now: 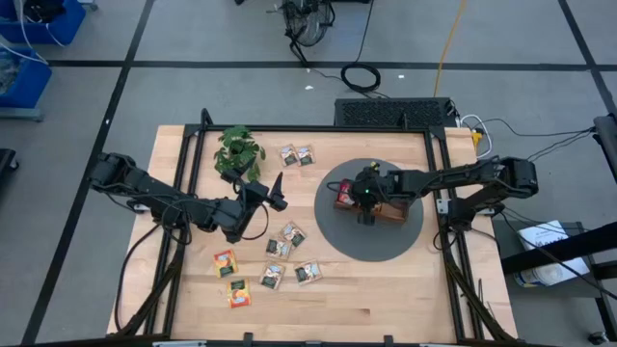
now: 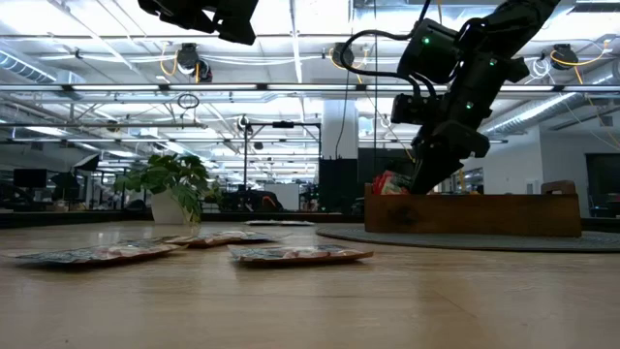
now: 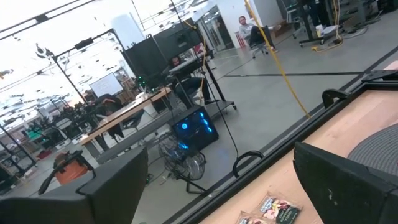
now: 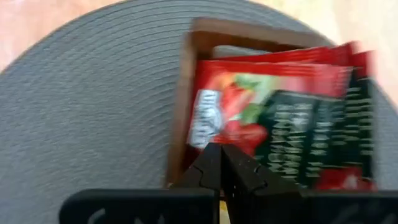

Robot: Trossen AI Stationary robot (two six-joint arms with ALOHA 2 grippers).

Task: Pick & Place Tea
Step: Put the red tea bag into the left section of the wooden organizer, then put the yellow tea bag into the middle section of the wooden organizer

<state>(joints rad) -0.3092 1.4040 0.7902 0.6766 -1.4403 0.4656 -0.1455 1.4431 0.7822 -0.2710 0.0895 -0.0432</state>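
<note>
Several small flat tea sachets [image 1: 292, 234] lie on the wooden table between the arms, and two more [image 1: 297, 154] lie near the far edge. Red sachets [image 4: 273, 118] stand in the end compartment of the brown wooden tray [image 1: 390, 214], which sits on a round grey mat [image 1: 337, 231]. My right gripper [image 4: 221, 152] is shut, pointing down into that compartment [image 2: 421, 184]. My left gripper [image 3: 221, 155] is open and empty. It hovers well above the table [image 1: 278, 198], near the plant. My right gripper comes from above, with its shut fingertips [image 4: 211, 165] right over the front red sachet's printed face [image 4: 230, 118] in the tray's end compartment. I cannot tell whether they touch it.
A small potted green plant [image 1: 238, 151] stands near the far left corner, close to the left gripper. Black frame rails [image 1: 183, 164] run along the table's left and right sides. Bare wood [image 1: 386, 299] shows along the near edge.
</note>
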